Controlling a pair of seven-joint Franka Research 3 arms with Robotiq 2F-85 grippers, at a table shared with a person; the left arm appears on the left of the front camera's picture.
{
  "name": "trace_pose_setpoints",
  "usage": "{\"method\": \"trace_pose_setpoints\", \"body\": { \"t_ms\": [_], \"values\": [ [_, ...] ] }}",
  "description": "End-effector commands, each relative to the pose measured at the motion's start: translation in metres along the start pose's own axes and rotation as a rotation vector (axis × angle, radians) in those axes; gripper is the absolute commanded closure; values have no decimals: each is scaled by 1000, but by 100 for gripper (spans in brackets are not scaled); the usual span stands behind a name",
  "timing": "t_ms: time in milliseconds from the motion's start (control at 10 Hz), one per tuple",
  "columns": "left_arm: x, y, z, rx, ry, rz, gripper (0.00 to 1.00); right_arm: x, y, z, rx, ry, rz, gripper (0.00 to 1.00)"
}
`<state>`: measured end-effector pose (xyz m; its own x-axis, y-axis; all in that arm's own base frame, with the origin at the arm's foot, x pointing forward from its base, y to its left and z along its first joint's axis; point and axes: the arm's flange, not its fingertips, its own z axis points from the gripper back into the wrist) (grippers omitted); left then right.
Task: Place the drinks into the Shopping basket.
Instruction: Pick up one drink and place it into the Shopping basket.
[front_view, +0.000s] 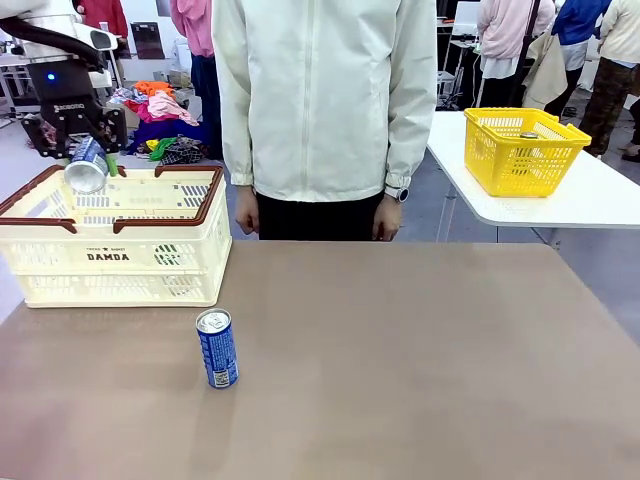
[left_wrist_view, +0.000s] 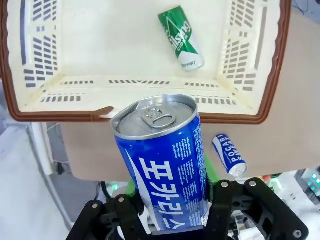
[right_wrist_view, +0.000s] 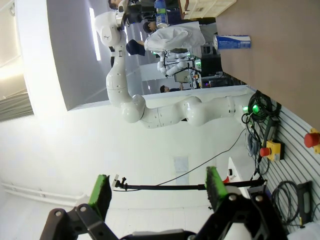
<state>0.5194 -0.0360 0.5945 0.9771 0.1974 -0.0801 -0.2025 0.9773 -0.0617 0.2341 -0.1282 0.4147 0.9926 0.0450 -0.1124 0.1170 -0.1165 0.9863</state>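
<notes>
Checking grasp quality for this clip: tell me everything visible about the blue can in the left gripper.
The blue can is slim aluminium, blue with white Korean lettering, with a silver top whose pull tab lies flat. The left gripper is shut on its lower body between green pads. It hangs tilted in the air over the Shopping basket rim.

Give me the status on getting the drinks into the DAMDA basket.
Done: one green can lies inside the Shopping basket. In hand: the left end effector grips a blue can above the basket's rim, not yet released. Left: a second blue can stands on the table.
</notes>
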Motion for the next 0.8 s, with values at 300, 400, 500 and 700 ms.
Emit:
{"method": "trace_pose_setpoints", "body": {
  "t_ms": [300,400,500,700],
  "values": [
    [20,-7,-18,-17,-104,-67,100,1,7,-2,11,-4,-19,0],
    [29,-4,-30,-20,-120,-97,100,1,7,-2,11,-4,-19,0],
    [51,4,-45,6,-137,-80,100,1,7,-2,11,-4,-19,0],
    [82,13,-70,44,-144,-73,100,1,7,-2,11,-4,-19,0]
  ]
}}
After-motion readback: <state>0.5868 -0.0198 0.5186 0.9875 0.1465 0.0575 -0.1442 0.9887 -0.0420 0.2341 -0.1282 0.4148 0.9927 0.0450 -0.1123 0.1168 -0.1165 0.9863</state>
